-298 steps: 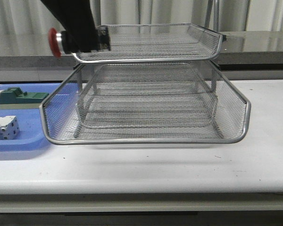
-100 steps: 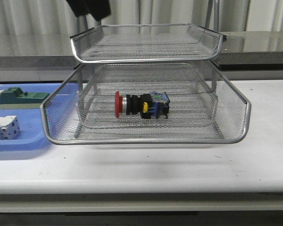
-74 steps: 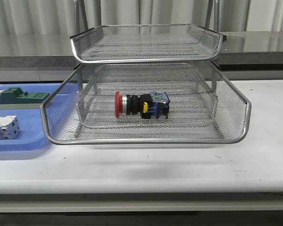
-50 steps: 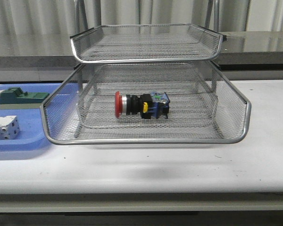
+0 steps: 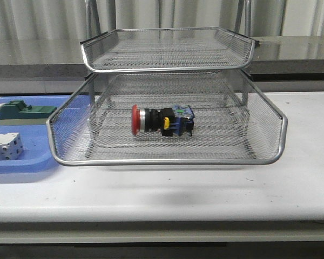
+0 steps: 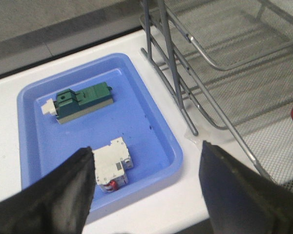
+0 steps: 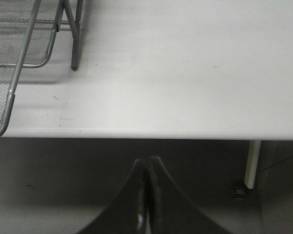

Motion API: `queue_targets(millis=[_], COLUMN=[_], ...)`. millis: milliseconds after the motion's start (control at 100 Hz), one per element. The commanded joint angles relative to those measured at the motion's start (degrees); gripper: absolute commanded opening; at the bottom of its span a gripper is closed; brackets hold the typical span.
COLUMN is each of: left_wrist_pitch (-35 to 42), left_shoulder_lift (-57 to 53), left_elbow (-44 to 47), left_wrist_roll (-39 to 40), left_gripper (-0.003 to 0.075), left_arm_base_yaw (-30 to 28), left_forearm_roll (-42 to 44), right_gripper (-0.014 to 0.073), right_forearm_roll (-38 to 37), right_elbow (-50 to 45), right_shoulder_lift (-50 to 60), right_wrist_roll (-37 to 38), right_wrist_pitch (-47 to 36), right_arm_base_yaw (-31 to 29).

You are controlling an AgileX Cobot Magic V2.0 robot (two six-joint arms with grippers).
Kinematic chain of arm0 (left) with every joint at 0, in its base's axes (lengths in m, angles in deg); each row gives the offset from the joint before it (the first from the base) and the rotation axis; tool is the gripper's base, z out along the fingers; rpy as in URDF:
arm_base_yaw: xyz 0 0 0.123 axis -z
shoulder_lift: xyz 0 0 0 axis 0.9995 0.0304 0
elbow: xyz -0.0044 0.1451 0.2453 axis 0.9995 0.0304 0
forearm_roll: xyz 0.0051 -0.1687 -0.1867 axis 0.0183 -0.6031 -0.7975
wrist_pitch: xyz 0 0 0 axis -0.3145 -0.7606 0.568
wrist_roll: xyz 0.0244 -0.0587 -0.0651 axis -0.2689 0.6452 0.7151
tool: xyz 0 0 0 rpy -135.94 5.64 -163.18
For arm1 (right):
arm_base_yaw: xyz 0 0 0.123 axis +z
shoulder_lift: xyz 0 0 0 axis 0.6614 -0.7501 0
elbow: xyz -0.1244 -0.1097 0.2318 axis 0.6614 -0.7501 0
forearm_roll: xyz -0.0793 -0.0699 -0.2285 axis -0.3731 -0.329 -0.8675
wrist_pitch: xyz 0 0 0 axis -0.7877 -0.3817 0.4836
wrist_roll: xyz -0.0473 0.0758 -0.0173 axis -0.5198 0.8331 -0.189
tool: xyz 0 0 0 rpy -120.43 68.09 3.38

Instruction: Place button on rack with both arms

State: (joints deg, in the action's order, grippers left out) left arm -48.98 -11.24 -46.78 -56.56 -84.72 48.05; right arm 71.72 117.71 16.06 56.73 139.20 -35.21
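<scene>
The white surface point(image 5: 167, 189) carries everything, with its front edge nearest the camera. The rack point(image 5: 167, 156) stands across the middle of it, a silver wire-mesh frame whose wide lower tray reaches toward the front edge and whose smaller upper tray sits above and further back. The right wrist view catches one of its legs and a tray corner near the surface's front edge.

Just beside the rack, at the left end of the surface, lies a flat blue tray point(image 5: 27, 164). In it rest a green block point(image 5: 22, 111) toward the back and a white-grey block point(image 5: 4, 147) toward the front, apart from each other.

The button point(image 5: 162, 120) lies on its side on the mesh of the lower tray, about midway across, red head pointing toward the left end of the surface, blue and black body trailing right.

The left claw point(image 6: 146, 187) hangs above the blue tray's front corner, fingers spread wide and holding nothing. The right claw point(image 7: 147, 195) sits beyond the front edge, fingers pressed together, empty.
</scene>
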Motion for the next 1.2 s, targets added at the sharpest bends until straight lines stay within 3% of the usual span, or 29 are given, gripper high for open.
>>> queue_targets(millis=[0,270,530,920,1010,1190], left_wrist_pitch=[9.9,22.7,35.8,36.3,36.3,36.3], left_shoulder_lift=[-5.5,-18.9,-21.7,-21.7,-21.7,-21.7], left_elbow=[3.6,16.6,24.4,24.8,24.8,24.8], left_wrist_roll=[0.5,0.5,0.5,0.5,0.5,0.5], left_gripper=[0.0440,0.0440,0.0440,0.0433,0.0365,0.0116], left_arm_base_yaw=[-0.2,-0.2,-0.2,-0.2,-0.2,-0.2], left_forearm_roll=[-3.4,-7.0,-7.8,-9.0,-9.0,-9.0], right_gripper=[-0.0068,-0.0068,-0.0068,-0.0068,-0.0068,-0.0068], right_forearm_roll=[-0.8,-0.8,-0.8,-0.8,-0.8,-0.8], right_elbow=[2.0,2.0,2.0,2.0,2.0,2.0], right_shoulder_lift=[-0.1,-0.1,-0.1,-0.1,-0.1,-0.1], right_wrist_roll=[-0.2,-0.2,-0.2,-0.2,-0.2,-0.2], right_wrist_pitch=[-3.3,-3.3,-3.3,-3.3,-3.3,-3.3], right_arm_base_yaw=[0.0,0.0,0.0,0.0,0.0,0.0])
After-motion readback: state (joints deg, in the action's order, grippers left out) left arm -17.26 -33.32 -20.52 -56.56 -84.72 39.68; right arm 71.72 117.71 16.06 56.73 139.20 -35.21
